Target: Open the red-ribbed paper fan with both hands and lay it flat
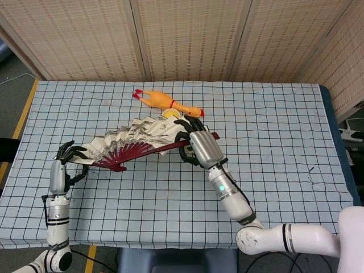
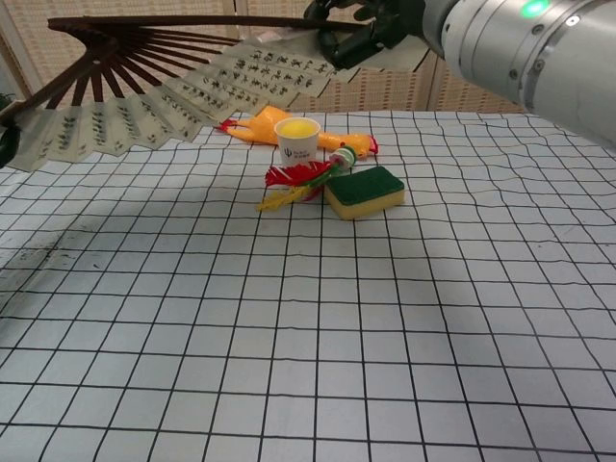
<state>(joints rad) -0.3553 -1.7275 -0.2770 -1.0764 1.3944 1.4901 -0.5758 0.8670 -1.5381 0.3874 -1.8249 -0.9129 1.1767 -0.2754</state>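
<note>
Above the left half of the checked surface (image 1: 273,187) the fan (image 1: 133,139) is held spread wide, clear of the cloth. In the head view its long axis runs from lower left to upper right. The red ribs meet at a pivot near the lower edge, and the paper arc is turned toward the far side of the surface. The right end rib is clamped by the right hand (image 1: 199,145), whose fingers are curled round it. The left end of the fan is met by the left hand (image 1: 65,159), with fingers hooked at the paper edge; a grip seems to be kept there.

In the chest view the fan (image 2: 192,82) is seen from below and in front, with dark ribs fanned out and columns of black writing on the paper, which cannot be read from above. There the right hand (image 2: 371,24) is seen closed on the top rib. The left hand is cut off at that frame's left edge.

A cup (image 2: 296,140), a rubber chicken (image 2: 255,130), a feathered toy (image 2: 298,180) and a green sponge (image 2: 364,191) are shown plainly in the chest view, close together. From the head view only the chicken (image 1: 168,103) is seen whole.
</note>
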